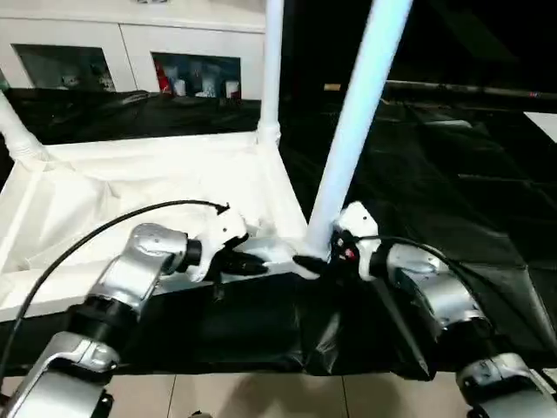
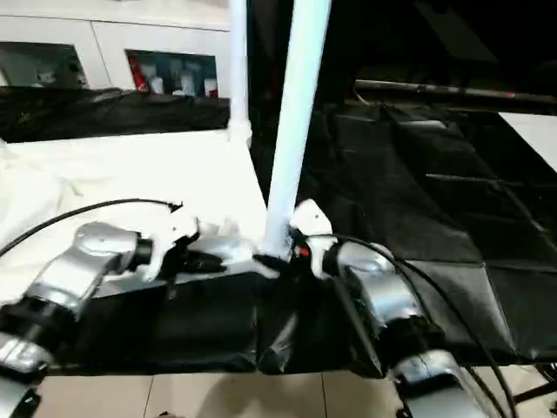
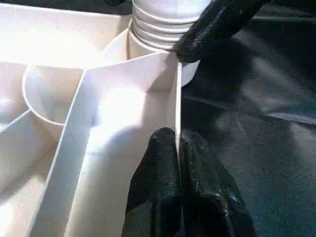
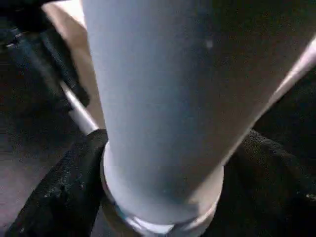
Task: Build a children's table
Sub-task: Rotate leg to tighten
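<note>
We see the children's table top (image 1: 130, 187) lying upside down on the counter (image 1: 452, 174), which is draped in black cloth, with its ribbed underside facing up. The near right corner socket (image 3: 148, 49) holds a white tubular leg (image 1: 352, 131), which rises tilted slightly to the right. The far right corner carries a second leg (image 1: 272, 61), standing upright. A third leg (image 1: 16, 131) rises at a slant from the far left corner. In the left wrist view, the ribs divide the underside into open compartments, and a round socket wall (image 3: 37, 94) sits beside the leg socket.

We see the right gripper (image 1: 315, 261) at the base of the near leg, its black fingers (image 4: 64, 192) clamped on either side of the tube just above the socket. The right forearm (image 1: 435, 296) extends from the lower right toward the table corner, wrist roughly level.

We see the left gripper (image 1: 248, 263) at the near edge of the table top, just beside the same corner. Its two black fingers (image 3: 158, 177) are closed on the thin outer rim wall (image 3: 177, 113), one on each face. The left forearm (image 1: 130, 270) reaches in from the lower left, with a black cable (image 1: 104, 228) arching above it.

A white glass-door cabinet (image 1: 130, 43) stands behind the counter.
</note>
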